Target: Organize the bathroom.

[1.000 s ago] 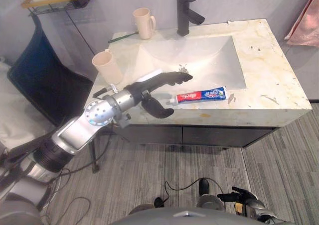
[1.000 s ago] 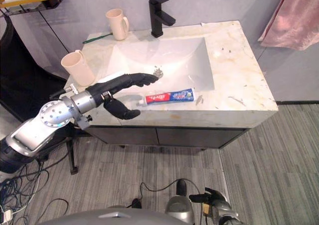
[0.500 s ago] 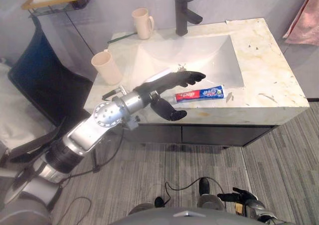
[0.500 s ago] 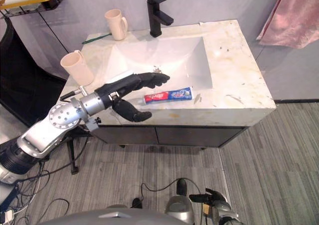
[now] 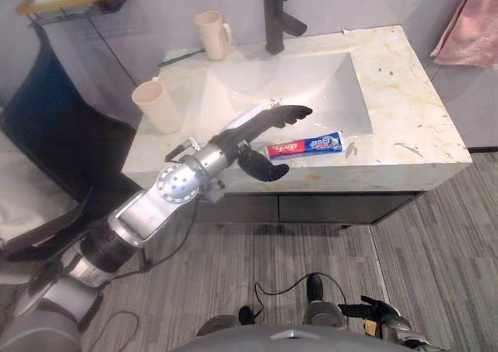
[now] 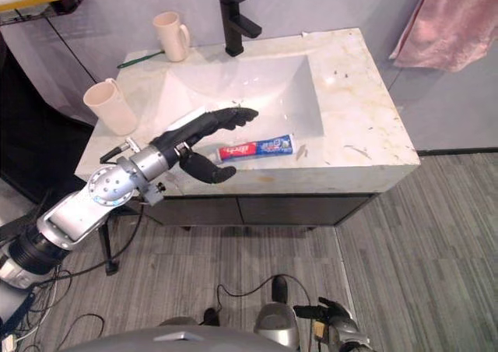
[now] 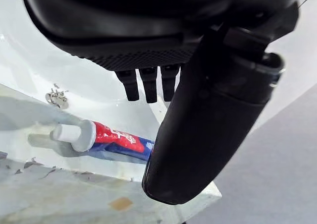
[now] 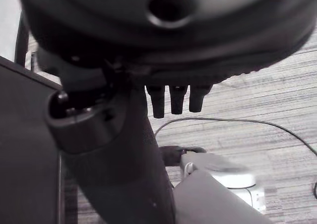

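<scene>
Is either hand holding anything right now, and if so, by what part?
Nothing is held. The left hand reaches out open above the toothpaste tube on the counter, fingers straight, not touching it. The right hand hangs open near the floor.

The left arm [image 5: 156,208] is silver-grey, with a rounded metal joint studded with small screws and a ribbed black section nearer the shoulder. Its left hand [image 5: 261,126] is matt black, with slim segmented fingers [image 7: 148,83] and a thick, smooth thumb [image 7: 208,120].

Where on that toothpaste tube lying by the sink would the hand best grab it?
Probably across the middle of the toothpaste tube, from above. It lies flat on the counter's front strip, cap toward the left hand, its long sides free. That hand hovers open beside the cap end, thumb toward the counter's front edge, so it could pinch across the tube.
</scene>
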Controlling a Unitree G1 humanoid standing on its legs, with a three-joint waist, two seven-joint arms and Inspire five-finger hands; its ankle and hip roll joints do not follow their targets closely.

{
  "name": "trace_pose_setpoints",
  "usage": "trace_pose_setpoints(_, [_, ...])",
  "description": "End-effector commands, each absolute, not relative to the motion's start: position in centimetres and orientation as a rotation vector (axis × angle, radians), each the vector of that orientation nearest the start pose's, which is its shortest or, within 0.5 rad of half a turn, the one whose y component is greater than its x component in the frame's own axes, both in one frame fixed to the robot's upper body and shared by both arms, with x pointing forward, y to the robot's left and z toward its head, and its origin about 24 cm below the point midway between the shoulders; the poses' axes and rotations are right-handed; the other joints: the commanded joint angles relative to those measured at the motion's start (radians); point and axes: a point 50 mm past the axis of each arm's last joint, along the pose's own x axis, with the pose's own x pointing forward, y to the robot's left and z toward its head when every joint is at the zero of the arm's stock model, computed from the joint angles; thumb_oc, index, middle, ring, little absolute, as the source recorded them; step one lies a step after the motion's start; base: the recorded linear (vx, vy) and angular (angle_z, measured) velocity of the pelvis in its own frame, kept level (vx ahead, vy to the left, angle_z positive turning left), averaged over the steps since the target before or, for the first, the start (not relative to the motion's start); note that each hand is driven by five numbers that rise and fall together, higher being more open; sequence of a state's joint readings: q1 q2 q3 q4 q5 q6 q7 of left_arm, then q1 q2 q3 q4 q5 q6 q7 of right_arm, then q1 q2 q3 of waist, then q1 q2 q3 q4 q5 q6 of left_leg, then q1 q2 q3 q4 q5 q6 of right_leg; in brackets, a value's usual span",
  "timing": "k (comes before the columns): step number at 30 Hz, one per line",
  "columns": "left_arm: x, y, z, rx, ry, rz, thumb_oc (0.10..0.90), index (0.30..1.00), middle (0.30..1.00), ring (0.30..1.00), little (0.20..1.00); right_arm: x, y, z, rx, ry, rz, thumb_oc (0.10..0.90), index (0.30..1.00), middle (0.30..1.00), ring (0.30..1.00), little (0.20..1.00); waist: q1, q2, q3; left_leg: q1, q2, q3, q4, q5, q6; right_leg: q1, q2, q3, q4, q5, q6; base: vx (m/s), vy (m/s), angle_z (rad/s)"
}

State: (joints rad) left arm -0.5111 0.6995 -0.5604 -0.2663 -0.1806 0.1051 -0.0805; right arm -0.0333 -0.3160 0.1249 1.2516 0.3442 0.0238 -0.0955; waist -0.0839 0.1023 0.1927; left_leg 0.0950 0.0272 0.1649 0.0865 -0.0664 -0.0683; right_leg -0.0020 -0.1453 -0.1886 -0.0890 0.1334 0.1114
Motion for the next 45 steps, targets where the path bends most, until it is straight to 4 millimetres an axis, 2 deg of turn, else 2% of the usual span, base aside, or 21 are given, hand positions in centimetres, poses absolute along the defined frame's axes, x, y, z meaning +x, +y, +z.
trace_pose_setpoints(1, [28.9,9.3,22.5,0.611,-0.691,-0.559,0.8,0.9,0.9,0.9,0.9,8.9,-27.9,-14.9,-0.108,1.199,-0.413,0.8,0.9,0.9,0.9,0.9,-0.021,-0.036,-0.032,-0.117,-0.019,0.005,0.127,-0.059,-0.025,0.083,0.045,-0.053,0.015,-0.164,0.016,0.03,-0.034,-0.03])
trace_pose_setpoints(11, [29.8,8.4,20.7,0.71,-0.578,-0.611,0.8,0.9,0.9,0.9,0.9,9.1,-28.1,-14.8,-0.097,1.18,-0.421,0.8,0.9,0.9,0.9,0.9,-0.033,-0.027,-0.019,-0.151,-0.005,0.014,0.194,-0.039,-0.028,0.087,0.051,-0.06,0.024,-0.175,0.002,0.03,-0.06,-0.08])
trace_pose_setpoints(15, [30.0,8.1,20.4,0.709,-0.572,-0.602,0.8,0.9,0.9,0.9,0.9,8.9,-28.3,-14.7,-0.108,1.181,-0.42,0.8,0.9,0.9,0.9,0.9,-0.046,-0.019,-0.015,-0.155,0.013,0.039,0.215,-0.026,-0.029,0.089,0.052,-0.069,0.032,-0.183,-0.004,0.04,-0.04,-0.05])
trace_pose_setpoints(26, [30.9,8.8,20.1,0.799,-0.568,-0.509,0.8,0.9,0.9,0.9,0.9,7.7,-29.1,-14.7,-0.14,1.205,-0.415,0.8,0.9,0.9,0.9,0.9,-0.07,-0.004,-0.008,-0.152,0.047,0.067,0.211,0.002,-0.041,0.091,0.058,-0.075,0.039,-0.201,-0.012,0.05,-0.01,-0.03])
trace_pose_setpoints(36, [31.3,9.8,19.7,0.883,-0.521,-0.488,0.8,0.9,0.9,0.9,0.9,7.6,-29.5,-14.5,-0.162,1.207,-0.394,0.8,0.9,0.9,0.9,0.9,-0.06,0.006,-0.009,-0.156,0.049,0.062,0.203,0.019,-0.048,0.095,0.058,-0.091,0.047,-0.212,-0.015,0.01,0.012,0.07])
trace_pose_setpoints(45, [31.4,10.5,19.2,0.973,-0.473,-0.503,0.8,0.9,0.9,0.9,0.9,8.5,-29.1,-14.5,-0.156,1.199,-0.377,0.8,0.9,0.9,0.9,0.9,-0.033,0.009,-0.015,-0.165,0.036,0.043,0.197,0.017,-0.049,0.107,0.054,-0.108,0.049,-0.218,-0.015,0.0,0.003,0.08])
